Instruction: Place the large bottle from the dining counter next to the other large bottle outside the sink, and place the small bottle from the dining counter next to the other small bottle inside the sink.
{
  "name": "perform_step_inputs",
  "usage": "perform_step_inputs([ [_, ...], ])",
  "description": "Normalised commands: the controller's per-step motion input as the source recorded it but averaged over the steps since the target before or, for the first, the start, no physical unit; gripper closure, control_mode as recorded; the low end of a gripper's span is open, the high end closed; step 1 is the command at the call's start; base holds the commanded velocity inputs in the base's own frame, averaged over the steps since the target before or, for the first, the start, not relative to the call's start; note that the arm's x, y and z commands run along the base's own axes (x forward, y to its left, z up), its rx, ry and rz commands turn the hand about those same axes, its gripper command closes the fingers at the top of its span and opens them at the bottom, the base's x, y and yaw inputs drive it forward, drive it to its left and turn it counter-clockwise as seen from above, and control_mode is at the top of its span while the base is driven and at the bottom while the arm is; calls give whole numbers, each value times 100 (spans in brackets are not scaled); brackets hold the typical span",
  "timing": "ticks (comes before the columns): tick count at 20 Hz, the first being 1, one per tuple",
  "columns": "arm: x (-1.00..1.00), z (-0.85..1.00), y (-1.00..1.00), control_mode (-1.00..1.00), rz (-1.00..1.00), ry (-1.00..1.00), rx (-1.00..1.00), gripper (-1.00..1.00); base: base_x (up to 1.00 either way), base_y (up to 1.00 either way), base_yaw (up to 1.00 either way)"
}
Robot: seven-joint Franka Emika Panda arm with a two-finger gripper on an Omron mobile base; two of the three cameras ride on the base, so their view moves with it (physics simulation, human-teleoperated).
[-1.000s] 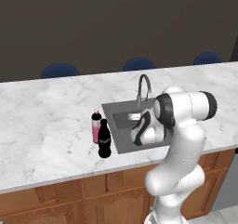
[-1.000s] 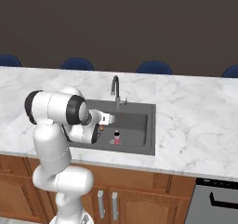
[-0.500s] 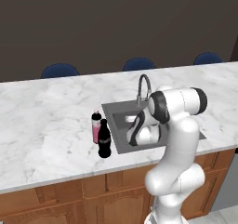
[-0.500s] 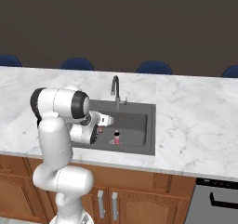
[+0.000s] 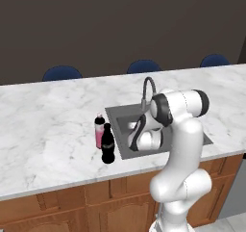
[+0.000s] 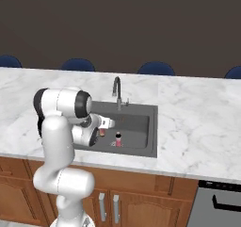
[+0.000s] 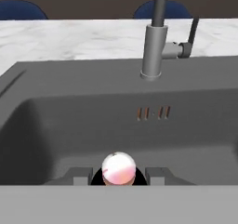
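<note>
Dark grey sink [image 6: 141,120] holds the gripper [image 7: 119,175], its fingers clamped on the small orange-red bottle's pale top [image 7: 119,168], just beside another small bottle [image 6: 118,139] standing on the basin floor. Black cola bottle [image 5: 108,145] stands on the marble counter [image 5: 48,130] touching the pink-red bottle [image 5: 100,131], left of the sink.

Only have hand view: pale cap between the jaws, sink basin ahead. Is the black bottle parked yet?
Observer: Yes. The black bottle stands on the counter right beside the pink bottle, left of the sink.
Operator: Where's the other small one?
Observer: The other small bottle stands upright in the basin, just right of the gripper, apart from the held small bottle.
</note>
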Motion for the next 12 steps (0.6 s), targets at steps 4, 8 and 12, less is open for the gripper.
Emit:
perform_step_inputs([
  [4,8,-37,6,-100,0,-1,-2,100,0,0,0],
  [8,5,-36,1,-100,0,-4,-2,100,0,0,0],
  [12,1,-31,0,-100,0,-7,0,100,0,0,0],
])
